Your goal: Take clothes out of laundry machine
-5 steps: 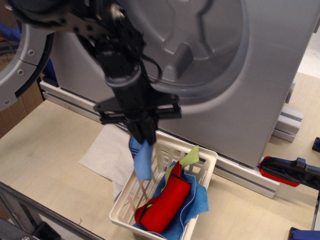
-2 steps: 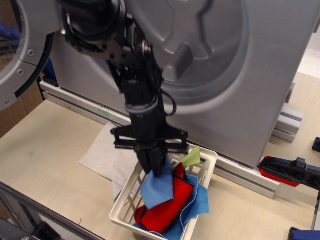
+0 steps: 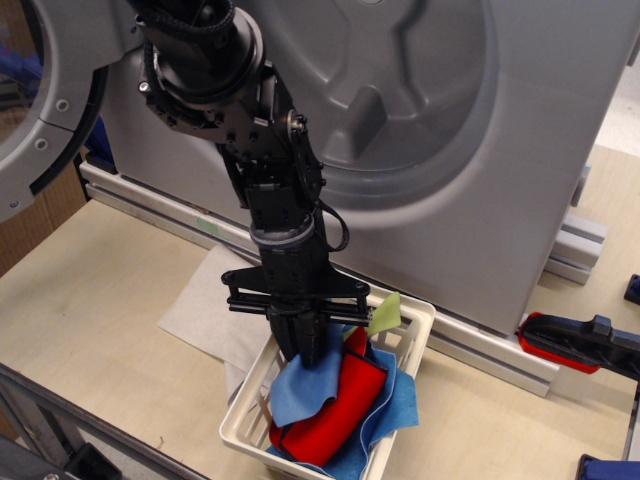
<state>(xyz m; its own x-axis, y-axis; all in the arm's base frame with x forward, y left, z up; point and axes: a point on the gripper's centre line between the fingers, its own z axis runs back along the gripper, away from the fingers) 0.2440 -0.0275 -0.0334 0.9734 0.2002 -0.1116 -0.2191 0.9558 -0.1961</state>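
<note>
The small blue cloth (image 3: 300, 388) hangs from my gripper (image 3: 316, 355) and drapes onto the pile inside the white slatted basket (image 3: 418, 322). The dark fingers are close together, pinching the cloth's top edge. The gripper points steeply down into the basket's left half. The grey laundry machine (image 3: 540, 150) stands behind, with its ribbed drum (image 3: 400, 80) open. Its round ring-framed door (image 3: 40, 120) is swung out at the upper left. My arm hides the drum's left part.
In the basket lie a red cloth with a strap (image 3: 345, 408), a paler blue cloth (image 3: 402, 400) and a green scrap (image 3: 385, 314). A white sheet (image 3: 205, 310) lies left of the basket. A red and black clamp (image 3: 580, 340) sits at right by the aluminium rail (image 3: 500, 355).
My gripper has lowered the blue cloth into the basket. The cloth now rests on the red cloth.
</note>
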